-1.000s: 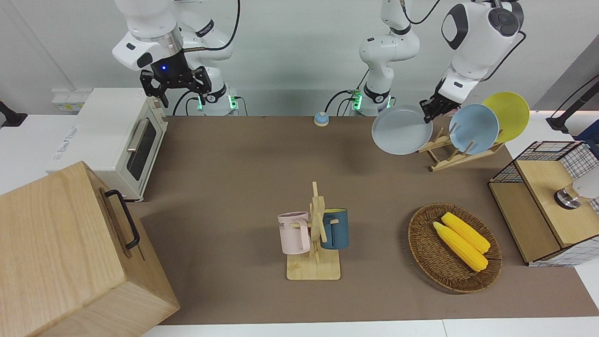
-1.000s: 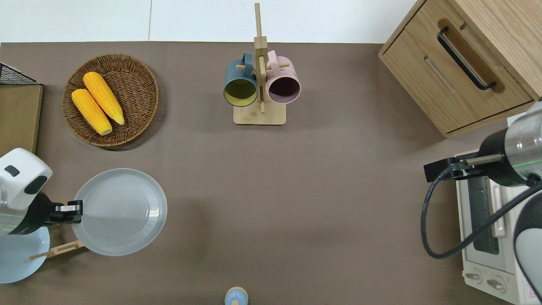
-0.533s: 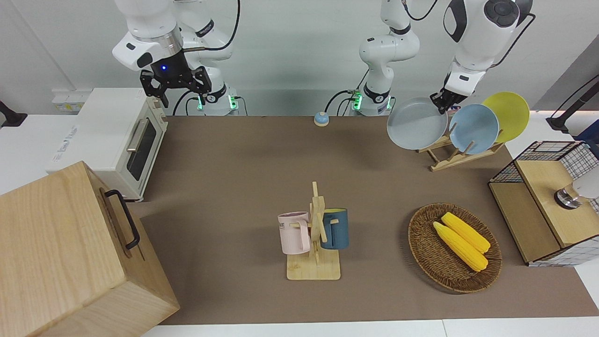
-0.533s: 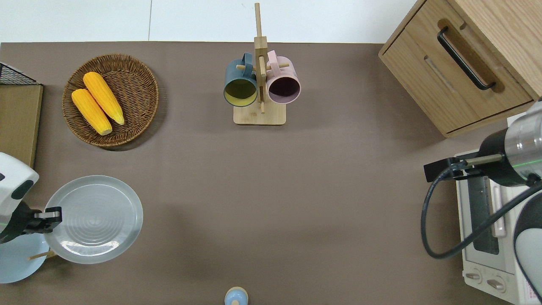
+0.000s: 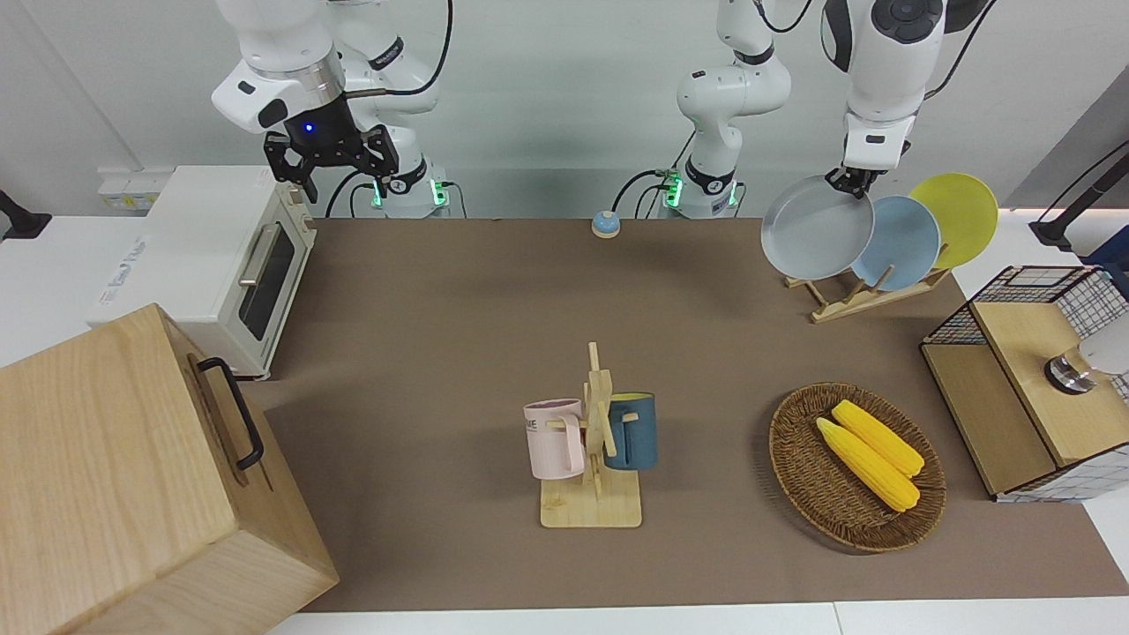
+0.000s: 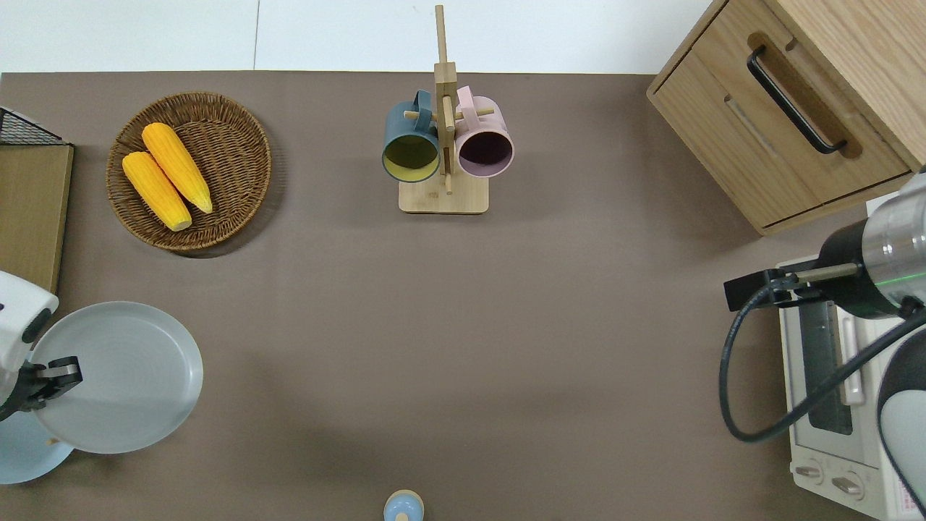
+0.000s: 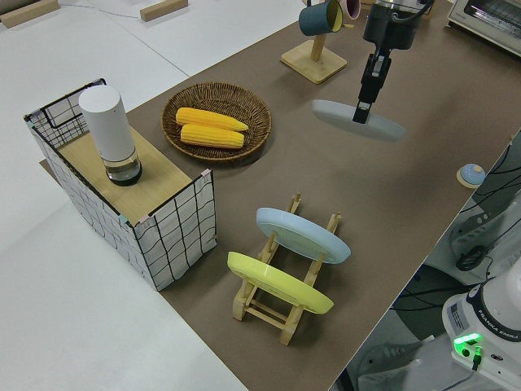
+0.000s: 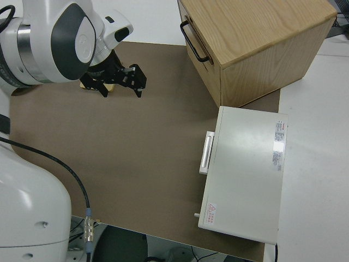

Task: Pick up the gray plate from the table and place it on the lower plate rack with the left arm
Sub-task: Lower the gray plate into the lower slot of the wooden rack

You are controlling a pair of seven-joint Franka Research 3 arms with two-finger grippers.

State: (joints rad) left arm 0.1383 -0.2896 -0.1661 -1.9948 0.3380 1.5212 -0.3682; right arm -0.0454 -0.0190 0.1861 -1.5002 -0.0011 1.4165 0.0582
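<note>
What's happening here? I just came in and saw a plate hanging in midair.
The left gripper holds the gray plate by its rim, up in the air beside the lower plate rack. The rack already carries a light blue plate and a yellow plate. The right arm is parked.

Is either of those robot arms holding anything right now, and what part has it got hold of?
Yes: the left pincer grips the round pale gray plate by its rim, in the air. The right arm is parked, holding nothing.

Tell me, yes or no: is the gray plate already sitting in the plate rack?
No: in the left side view the gray plate hangs in the air, pinched at its rim by the left gripper, apart from the lower plate rack.
</note>
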